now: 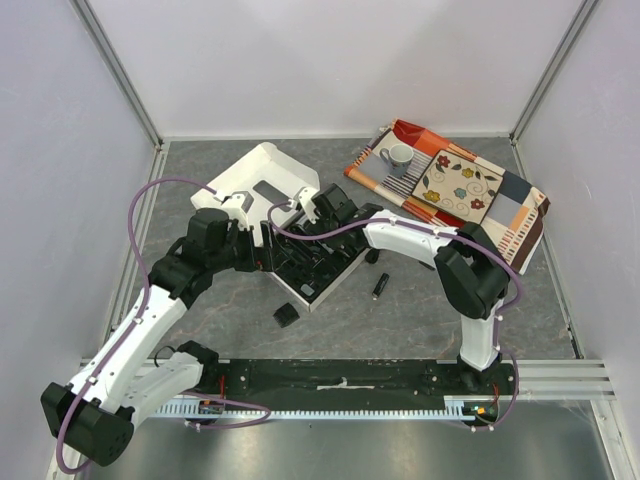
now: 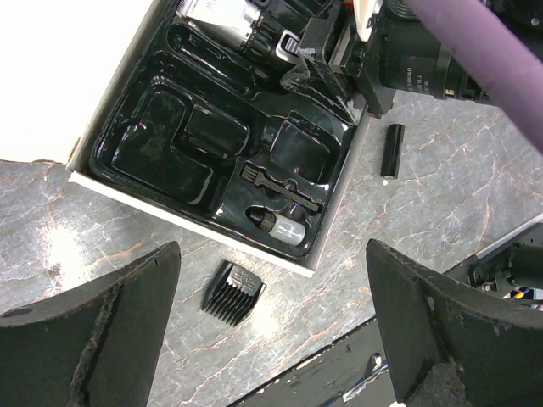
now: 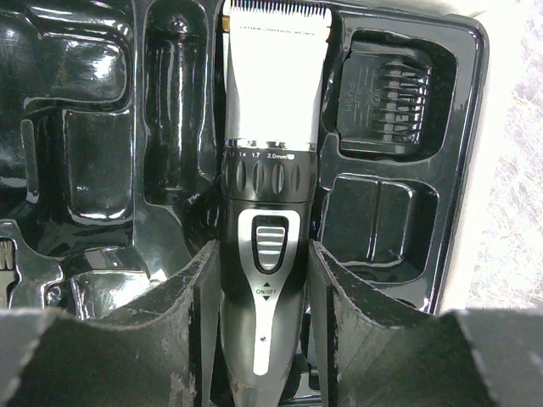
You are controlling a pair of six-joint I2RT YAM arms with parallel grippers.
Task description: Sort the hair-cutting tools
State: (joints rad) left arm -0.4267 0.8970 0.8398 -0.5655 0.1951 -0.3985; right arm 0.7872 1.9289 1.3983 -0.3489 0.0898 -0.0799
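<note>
The grey marbled table is sitting between plain white walls. From above, a flowered cloth with a mug is lying at the far right, well apart from the work. Both arms are reaching into the middle, where the black moulded tray is resting in its white box. One comb attachment is lying loose on the stone just beside the tray's near corner, and a small black piece is lying near its right side.

Over to the left wrist: the left gripper is hanging with its jaws spread wide, holding nothing, above that loose comb. If it is heading down from here, I reckon a finger could be catching the tray's rim and shoving the whole box.

Right wrist now: the right gripper is opening around the hair clipper's black handle, with the blade end pointing away over the tray. I can't tell whether it is touching down. The handle is looking slick and tapering, so I'd judge it could be twisting in the pads and landing crooked across the pocket where a second comb is sitting.
</note>
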